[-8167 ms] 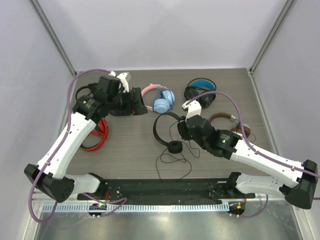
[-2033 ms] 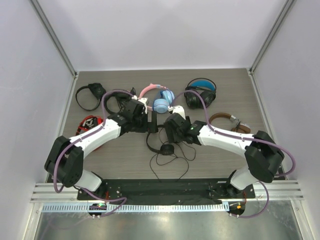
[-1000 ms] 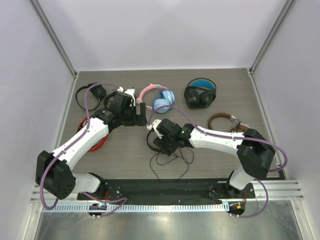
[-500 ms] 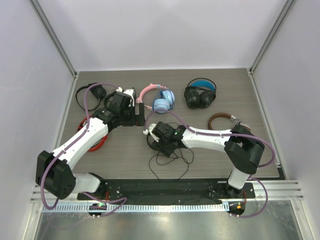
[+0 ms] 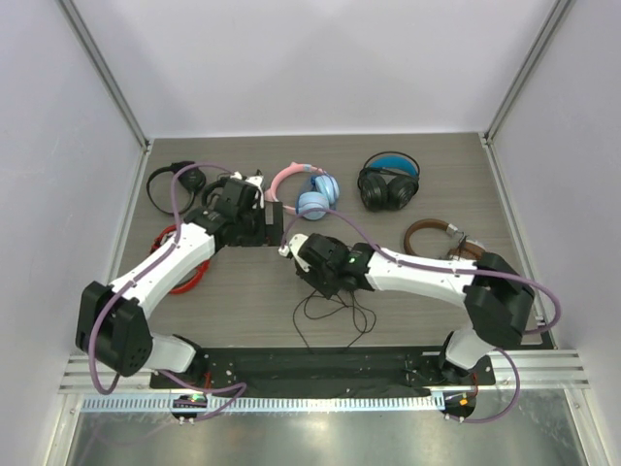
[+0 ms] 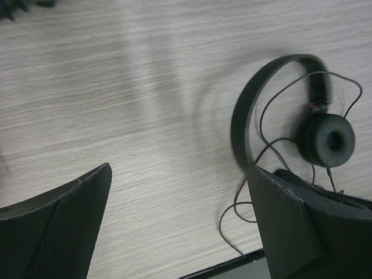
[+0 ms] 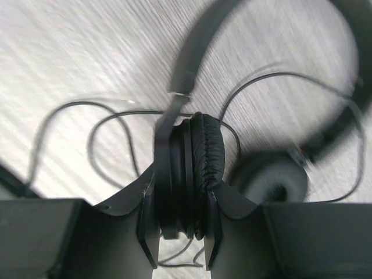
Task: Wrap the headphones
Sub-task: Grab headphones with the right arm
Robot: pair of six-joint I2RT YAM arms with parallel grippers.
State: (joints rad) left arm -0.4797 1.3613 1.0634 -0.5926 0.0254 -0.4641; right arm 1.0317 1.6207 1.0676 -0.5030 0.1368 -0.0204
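Grey woodgrain table (image 5: 238, 291); right gripper (image 7: 180, 200) pinches headphones (image 6: 239, 116) by round padded earcup (image 7: 196, 157).

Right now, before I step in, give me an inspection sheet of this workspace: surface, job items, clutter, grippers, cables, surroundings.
Surface: wood-grain table, grey-brown.
Job's things: slim black headphones, one earcup clamped, not wrapped.
Clutter: pink-and-blue headphones, blue-lined black headphones, brown headphones, red headphones, another black pair at far left.
Grippers: right gripper closed on the earcup; left gripper open, empty, over bare table.
Cables: headphone cable in loose loops on the table; purple arm cables arching over both arms.
Surroundings: pale walls, metal frame posts; nothing else seen.
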